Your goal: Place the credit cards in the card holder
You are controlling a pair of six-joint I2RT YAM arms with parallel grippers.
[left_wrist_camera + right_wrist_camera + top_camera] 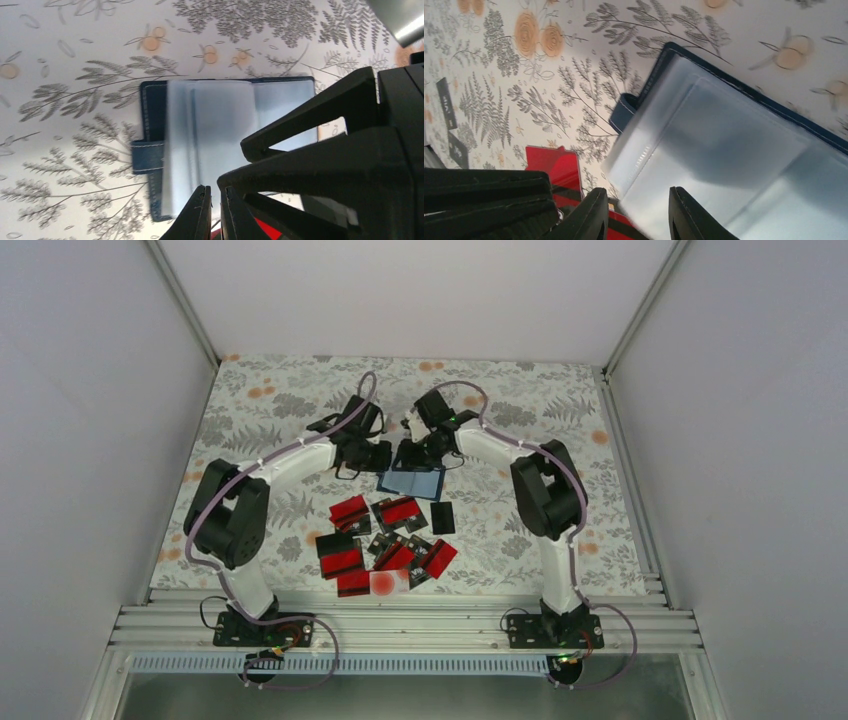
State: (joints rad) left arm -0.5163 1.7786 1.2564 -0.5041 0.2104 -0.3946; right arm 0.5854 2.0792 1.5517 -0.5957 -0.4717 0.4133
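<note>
The card holder lies open on the flowered cloth, its navy cover underneath and its clear sleeves facing up. Both grippers hover at its far edge. My left gripper is shut over the sleeves, and I see nothing between its fingers. My right gripper is open, with the edge of a clear sleeve lying between its fingers. The credit cards, mostly red with some black, lie loose in front of the holder. One red card shows beside the right fingers.
A pale card with a red blot lies nearest the metal rail at the front edge. A black card sits to the right of the pile. White walls close in the table on three sides.
</note>
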